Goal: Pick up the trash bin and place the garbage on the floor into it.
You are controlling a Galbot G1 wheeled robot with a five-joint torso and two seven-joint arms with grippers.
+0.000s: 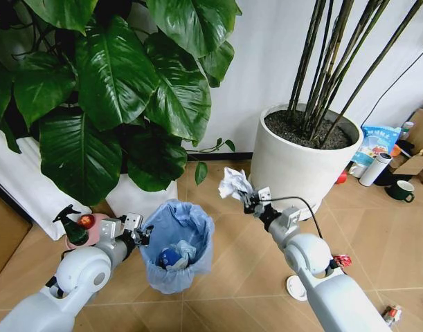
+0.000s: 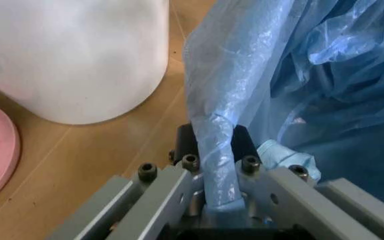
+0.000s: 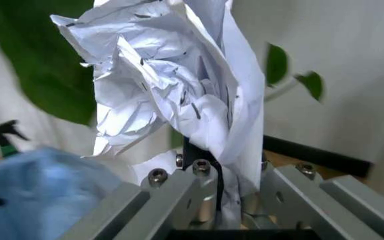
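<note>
Head view: we are clamping our left gripper (image 1: pixel 140 235) on the trash bin (image 1: pixel 178 243) rim beside it, while our right gripper (image 1: pixel 247 199) is pinching crumpled paper (image 1: pixel 234 182), off to the right of the bin.

Blues, whites and greens over pale wood

The trash bin (image 1: pixel 178 243) wears a crinkly light-blue bag; the crumpled paper (image 1: pixel 234 182) is white with small dark marks. The floor (image 1: pixel 246 277) is light brown herringbone. Both plant pots (image 1: pixel 304 162) are white, the leaves (image 1: pixel 114 83) glossy dark green, a mug (image 1: pixel 403 190) dark green, and a red scrap (image 1: pixel 341 261) lies nearby.
</note>
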